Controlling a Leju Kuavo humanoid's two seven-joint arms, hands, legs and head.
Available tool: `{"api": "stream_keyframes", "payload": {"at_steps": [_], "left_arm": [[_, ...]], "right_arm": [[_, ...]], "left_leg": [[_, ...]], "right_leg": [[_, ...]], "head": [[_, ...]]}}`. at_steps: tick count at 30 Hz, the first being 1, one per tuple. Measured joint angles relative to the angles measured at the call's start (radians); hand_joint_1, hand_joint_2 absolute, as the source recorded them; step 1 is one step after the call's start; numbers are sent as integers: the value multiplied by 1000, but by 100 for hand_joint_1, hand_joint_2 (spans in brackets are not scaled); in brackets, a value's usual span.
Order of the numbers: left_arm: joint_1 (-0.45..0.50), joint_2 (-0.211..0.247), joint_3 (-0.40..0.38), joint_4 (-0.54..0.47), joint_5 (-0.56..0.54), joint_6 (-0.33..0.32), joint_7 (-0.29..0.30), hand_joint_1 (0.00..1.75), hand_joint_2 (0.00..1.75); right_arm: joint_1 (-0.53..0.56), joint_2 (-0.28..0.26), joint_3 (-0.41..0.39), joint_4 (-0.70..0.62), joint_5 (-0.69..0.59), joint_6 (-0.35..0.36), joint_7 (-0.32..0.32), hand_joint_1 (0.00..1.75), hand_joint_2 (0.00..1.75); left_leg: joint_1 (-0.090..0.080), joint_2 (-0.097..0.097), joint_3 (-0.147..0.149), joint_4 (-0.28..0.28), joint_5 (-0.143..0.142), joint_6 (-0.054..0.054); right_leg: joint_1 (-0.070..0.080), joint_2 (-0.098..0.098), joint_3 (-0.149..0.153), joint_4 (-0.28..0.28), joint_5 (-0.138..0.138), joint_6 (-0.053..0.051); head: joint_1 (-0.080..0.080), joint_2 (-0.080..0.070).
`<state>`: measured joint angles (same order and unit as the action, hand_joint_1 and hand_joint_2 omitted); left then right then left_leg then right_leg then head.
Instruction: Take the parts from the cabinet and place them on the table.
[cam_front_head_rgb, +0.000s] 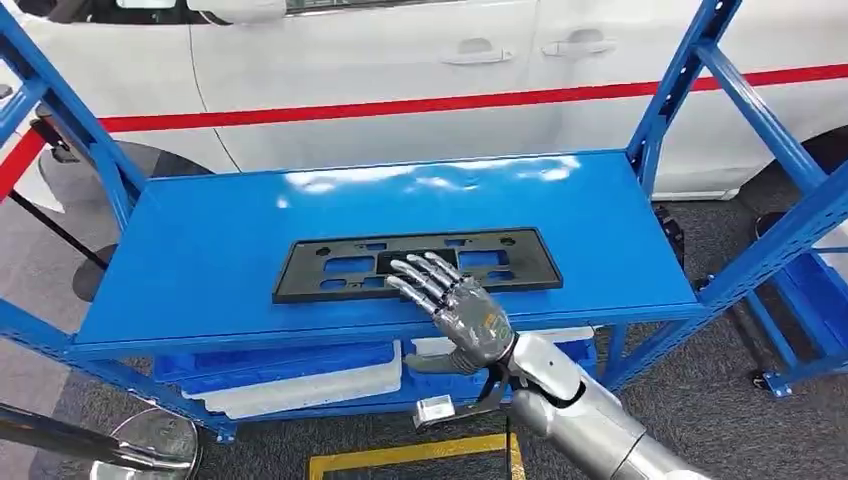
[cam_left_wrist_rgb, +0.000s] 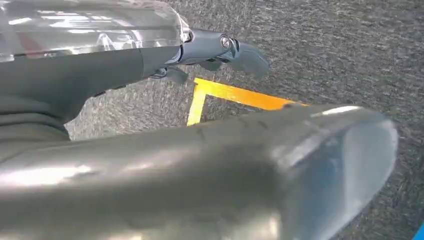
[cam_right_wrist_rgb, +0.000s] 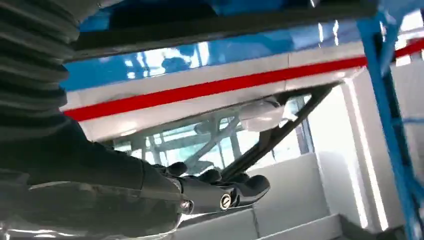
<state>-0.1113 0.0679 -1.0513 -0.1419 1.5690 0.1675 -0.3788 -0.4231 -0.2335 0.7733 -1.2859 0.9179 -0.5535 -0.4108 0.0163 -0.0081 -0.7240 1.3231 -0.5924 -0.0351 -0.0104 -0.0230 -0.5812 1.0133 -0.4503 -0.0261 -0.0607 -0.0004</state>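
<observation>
The black plastic part (cam_front_head_rgb: 417, 264) lies flat on the blue cabinet shelf (cam_front_head_rgb: 200, 250), the right hand (cam_front_head_rgb: 450, 300) moving above its near edge with fingers spread, apparently ungripped; lifting and carrying remain.

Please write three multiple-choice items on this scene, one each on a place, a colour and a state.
1. Where does the black plastic plate lie?
A. on the floor
B. on the blue shelf
C. on the car's roof

2. What colour is the stripe along the white car?
A. red
B. green
C. yellow

3. How is the right robot hand?
A. closed in a fist, away from the plate
B. holding a white tray in the air
C. fingers spread, reaching over the plate's near edge

Answers: 1 B, the plate rests flat on the shelf's top. 2 A, a red band crosses the doors. 3 C, the head view shows the fingers apart above the plate.
</observation>
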Motion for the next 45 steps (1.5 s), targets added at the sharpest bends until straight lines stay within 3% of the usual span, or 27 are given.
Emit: {"api": "stream_keyframes", "payload": {"at_steps": [1,2,4,5,6,9,10,11,14,15,16,18,19,20,21,24,29,30,31,32,33,35,40,41,42,43,45], "left_arm": [[2,-1,0,0,0,2,0,0,0],[2,-1,0,0,0,3,0,0,0],[1,-1,0,0,0,7,0,0,0],[0,0,0,0,0,9,0,0,0],[-1,0,0,1,0,10,0,0,0],[2,-1,0,1,0,13,0,0,0],[1,-3,0,1,0,13,-1,0,0],[0,-5,0,1,0,13,-3,0,0],[-4,-5,0,1,0,12,-8,0,0],[-3,-5,0,1,-1,11,-8,0,0],[-2,-5,0,1,-1,10,-8,0,0],[-2,-5,-1,1,-4,10,-8,0,0],[-3,-6,-2,1,-7,10,-8,0,0],[-3,-6,-5,1,-7,10,-9,0,0],[-4,-6,-7,1,-7,10,-9,0,0],[-1,-5,-15,1,-7,10,-8,0,0],[0,-5,-15,1,-7,10,-8,0,0],[0,-6,-19,1,-7,11,-8,0,0],[0,-6,-22,1,-6,11,-8,0,0],[-10,-5,-24,1,-2,11,-8,0,0],[-8,-5,-25,1,0,11,-8,0,0],[-5,-6,-25,1,0,11,-8,0,0],[-5,-6,-25,1,0,11,-9,0,0],[-5,-6,-25,1,0,11,-10,0,0],[-8,-3,-25,1,0,11,-14,0,0],[-3,-4,-23,2,0,16,-16,0,0],[-6,-5,-20,1,0,16,-20,0,0]], "right_arm": [[-4,-9,13,10,23,-5,11,0,175],[-12,-18,27,20,42,-8,20,0,175],[-32,-31,54,37,71,-11,36,0,175],[-41,-36,66,45,79,-11,44,0,175],[-50,-39,78,56,85,-11,51,0,175],[-76,-40,106,91,89,-12,69,0,175],[-87,-40,113,104,89,-14,75,0,175],[-96,-40,116,122,88,-19,83,0,175],[-126,-35,131,176,82,-41,93,0,175],[-130,-35,135,193,80,-46,96,0,175],[-135,-35,137,206,79,-48,101,0,175],[-153,-35,138,228,69,-50,108,0,175],[-166,-35,138,235,65,-52,109,0,175],[-181,-35,138,243,61,-54,110,0,175],[-196,-34,139,250,56,-55,110,0,175],[-211,-34,139,262,52,-59,112,0,175],[-212,-34,139,262,52,-59,112,0,175],[-215,-34,139,268,54,-62,114,0,175],[-220,-35,138,272,56,-64,117,0,175],[-239,-49,142,296,105,-80,139,0,175],[-240,-50,146,311,137,-88,155,0,175],[-241,-50,156,330,182,-95,179,0,175],[-242,-50,157,332,188,-96,182,0,175],[-244,-50,162,344,222,-100,198,0,175],[-265,-50,182,382,329,-101,255,0,175],[-285,-50,214,430,433,-75,308,0,175],[-303,-42,235,452,455,-21,334,0,175]], "left_leg": [[0,0,-5,1,15,1],[0,0,14,-46,51,4],[-4,0,99,-229,147,16],[-8,-2,128,-296,161,26],[-13,-2,130,-309,157,29],[-18,-6,126,-310,160,42],[-4,-7,137,-324,170,52],[-6,-14,139,-328,174,55],[-5,-19,137,-328,177,60],[-5,-25,136,-327,176,60],[-5,-30,137,-327,176,60],[-4,-38,138,-323,174,57],[-4,-42,138,-318,172,53],[-4,-45,137,-313,168,47],[-12,-46,129,-307,164,39],[-8,-49,118,-313,172,21],[-8,-49,118,-314,172,21],[-8,-50,119,-313,171,15],[-3,-45,122,-300,160,11],[-6,-13,-8,-32,23,-3],[-6,-13,-25,-2,23,-3],[-7,-13,-13,-35,54,1],[-7,-13,-9,-45,60,1],[-9,-13,26,-119,101,7],[-21,-33,110,-302,167,29],[-26,-29,110,-314,176,50],[-10,-34,125,-329,189,62]], "right_leg": [[2,-2,1,0,-1,-1],[3,-4,3,0,-2,0],[6,-6,9,1,-6,3],[4,-8,10,1,-7,5],[11,-5,8,6,-10,11],[6,-11,10,0,-8,27],[10,-11,7,3,-13,34],[5,-2,2,23,-29,36],[-6,10,-91,238,-137,43],[-10,10,-122,304,-152,46],[-14,10,-131,316,-142,48],[-21,10,-87,215,-66,50],[-23,8,-47,127,-19,48],[-24,1,-12,42,9,46],[-14,-8,1,27,-8,44],[-8,-7,-3,20,-14,35],[-8,-7,-3,20,-13,34],[-13,-8,0,15,-9,26],[-17,-16,2,6,-6,18],[-5,-35,2,7,-8,5],[-2,-39,3,7,-8,5],[0,-42,3,8,-8,4],[1,-43,3,8,-9,4],[3,-45,3,8,-9,4],[9,-48,4,13,-11,9],[8,-49,9,6,-12,31],[3,-18,-4,43,-44,38]], "head": [[0,0],[0,0],[0,0],[0,0],[0,0],[0,0],[0,0],[0,0],[0,0],[0,0],[0,0],[0,0],[0,0],[0,0],[0,0],[0,0],[0,0],[0,0],[0,0],[0,0],[0,0],[0,0],[0,0],[0,0],[0,0],[0,0],[0,0]]}}
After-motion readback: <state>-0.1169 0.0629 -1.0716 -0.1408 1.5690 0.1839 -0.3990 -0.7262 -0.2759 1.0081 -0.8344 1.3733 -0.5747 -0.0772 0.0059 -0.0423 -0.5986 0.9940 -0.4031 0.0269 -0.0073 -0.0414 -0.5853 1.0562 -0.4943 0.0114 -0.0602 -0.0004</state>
